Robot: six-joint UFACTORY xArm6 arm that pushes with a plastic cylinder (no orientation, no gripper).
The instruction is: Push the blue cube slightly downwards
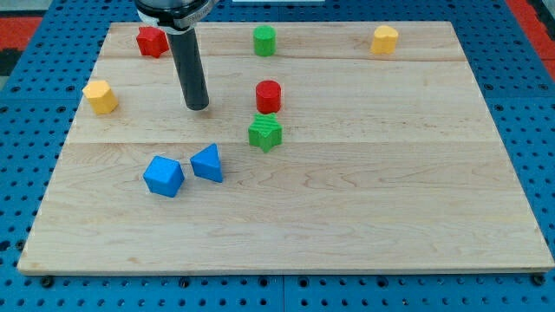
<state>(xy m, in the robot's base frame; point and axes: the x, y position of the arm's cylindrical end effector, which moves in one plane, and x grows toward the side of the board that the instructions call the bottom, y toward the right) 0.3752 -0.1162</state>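
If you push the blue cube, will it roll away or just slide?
The blue cube probably slides: its flat faces sit on the smooth wooden board. It looks small, so likely light. My tip is above it, toward the view's top, so an off-centre push might turn it.

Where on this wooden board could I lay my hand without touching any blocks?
The widest bare stretch runs below the blue cube and blue triangular block and right of the green star. It is crowded around my tip and the red cylinder.
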